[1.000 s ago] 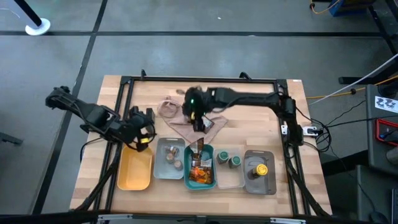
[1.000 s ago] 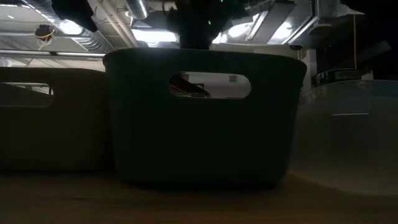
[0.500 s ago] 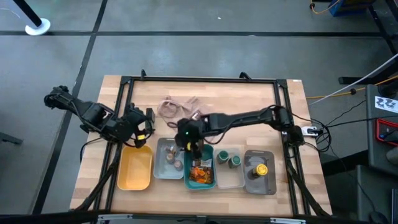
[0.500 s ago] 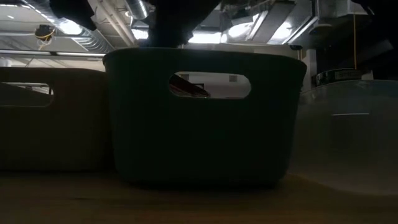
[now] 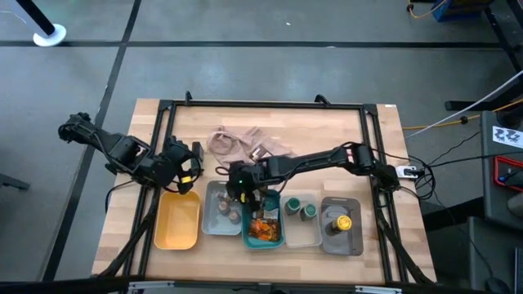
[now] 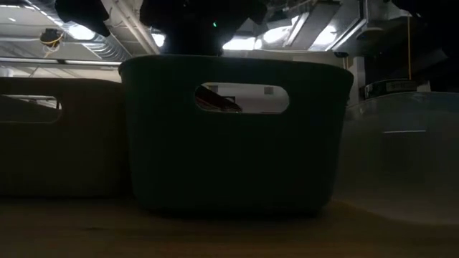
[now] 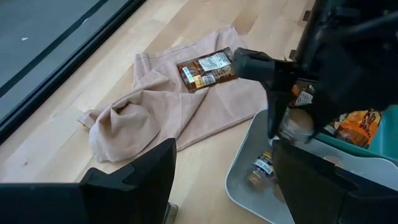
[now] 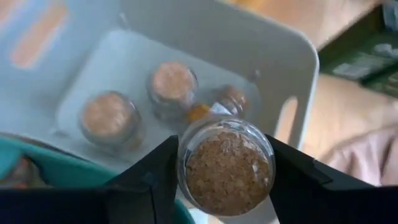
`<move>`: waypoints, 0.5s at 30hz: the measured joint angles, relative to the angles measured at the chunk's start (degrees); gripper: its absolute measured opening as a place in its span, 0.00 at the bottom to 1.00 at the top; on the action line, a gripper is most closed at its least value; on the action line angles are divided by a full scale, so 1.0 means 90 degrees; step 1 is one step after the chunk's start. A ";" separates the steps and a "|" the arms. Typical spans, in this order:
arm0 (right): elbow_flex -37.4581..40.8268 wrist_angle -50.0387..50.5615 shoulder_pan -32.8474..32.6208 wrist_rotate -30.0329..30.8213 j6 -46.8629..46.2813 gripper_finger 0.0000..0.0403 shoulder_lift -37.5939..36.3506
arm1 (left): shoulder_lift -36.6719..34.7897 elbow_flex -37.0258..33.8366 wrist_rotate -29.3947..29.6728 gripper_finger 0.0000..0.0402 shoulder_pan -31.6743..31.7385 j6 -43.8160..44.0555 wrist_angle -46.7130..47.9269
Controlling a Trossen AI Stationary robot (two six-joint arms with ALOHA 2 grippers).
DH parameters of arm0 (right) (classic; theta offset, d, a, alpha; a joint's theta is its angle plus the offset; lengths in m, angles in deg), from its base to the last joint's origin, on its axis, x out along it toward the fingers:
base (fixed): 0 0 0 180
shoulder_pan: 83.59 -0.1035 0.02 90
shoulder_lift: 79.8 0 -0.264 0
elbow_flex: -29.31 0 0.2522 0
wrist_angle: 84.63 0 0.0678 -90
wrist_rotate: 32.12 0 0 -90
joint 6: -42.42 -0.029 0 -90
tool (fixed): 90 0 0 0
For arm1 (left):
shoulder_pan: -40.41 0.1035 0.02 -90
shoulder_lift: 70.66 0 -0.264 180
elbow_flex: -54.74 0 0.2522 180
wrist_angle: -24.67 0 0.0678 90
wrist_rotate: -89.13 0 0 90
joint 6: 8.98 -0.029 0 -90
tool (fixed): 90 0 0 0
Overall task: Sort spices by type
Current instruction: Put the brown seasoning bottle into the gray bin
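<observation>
Three jars (image 8: 168, 84) already crowded the grey tray (image 5: 210, 222); the right gripper (image 5: 243, 184) clasped a tan-lidded jar (image 8: 225, 165) over its three-o'clock rim, where it might clip and topple

Tan-lid jar (image 8: 226, 163) held above 3 jars (image 8: 174, 82) in grey tray (image 8: 273, 46)
</observation>
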State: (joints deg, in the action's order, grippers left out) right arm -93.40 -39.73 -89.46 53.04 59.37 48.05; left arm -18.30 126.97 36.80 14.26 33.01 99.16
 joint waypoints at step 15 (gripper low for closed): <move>-0.0010 0.0109 0.0073 0.0648 -0.0024 0.49 0.0276 | 0.0002 0.0000 -0.0010 0.61 0.0000 0.0006 -0.0012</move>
State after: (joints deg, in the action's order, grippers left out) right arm -93.49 -38.75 -88.80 58.87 59.15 50.54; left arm -18.28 126.97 36.71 14.26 33.06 99.05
